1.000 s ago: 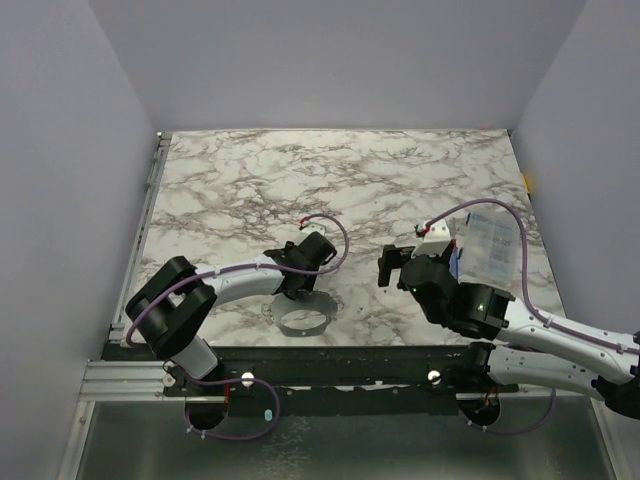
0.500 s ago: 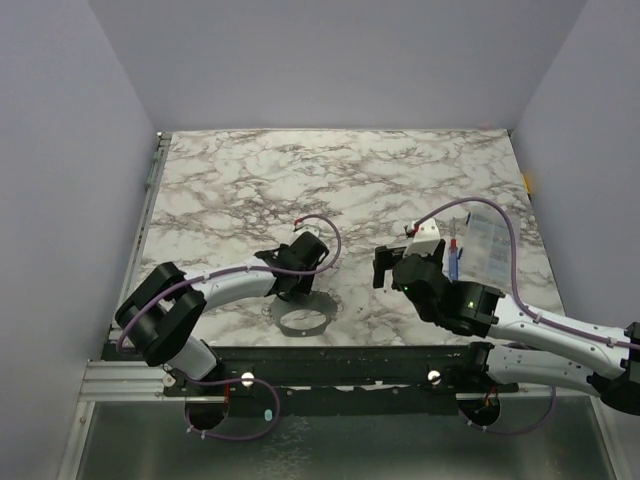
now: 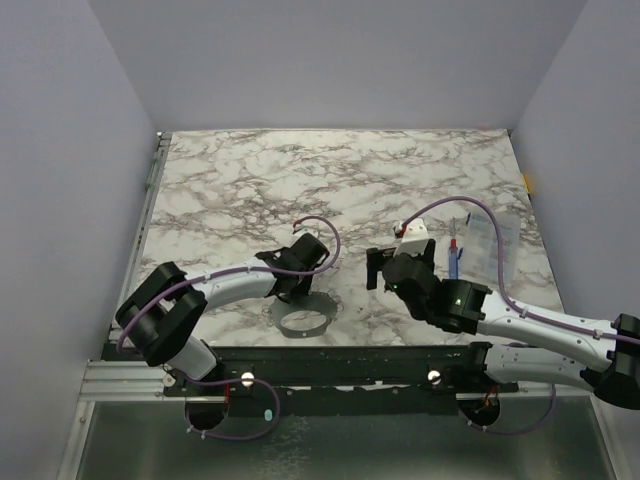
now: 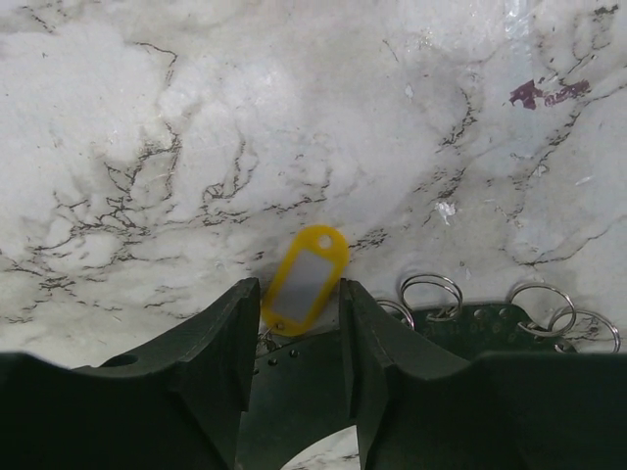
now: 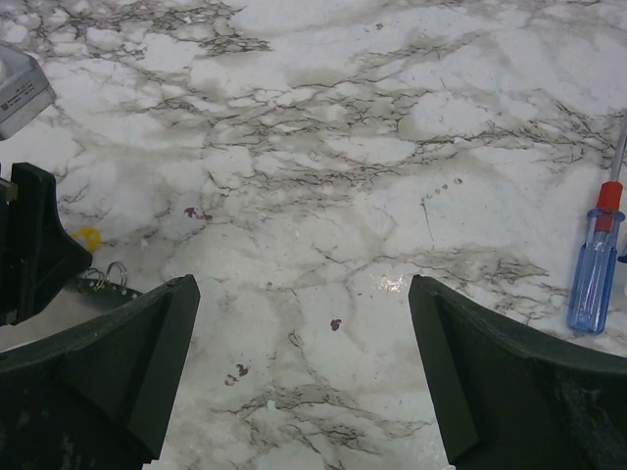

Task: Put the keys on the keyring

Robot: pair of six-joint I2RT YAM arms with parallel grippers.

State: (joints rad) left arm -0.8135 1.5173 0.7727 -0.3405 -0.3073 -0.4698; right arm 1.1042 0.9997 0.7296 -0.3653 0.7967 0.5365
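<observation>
Your left gripper [image 4: 299, 294] has a finger on either side of a yellow tag [image 4: 306, 274] that lies on the marble table [image 4: 294, 117]. The fingers sit very close to the tag's edges (whether they actually pinch it, you cannot tell from this view). Just right of the tag, the keyring [image 4: 431, 292] shows as a thin wire loop at the edge of a dark plate [image 4: 470, 321], with more wire loops [image 4: 542, 302] further right along the plate. Your right gripper [image 5: 302, 289] hangs wide apart above the marble, holding nothing. A blue-handled screwdriver [image 5: 596, 279] lies off to its right.
</observation>
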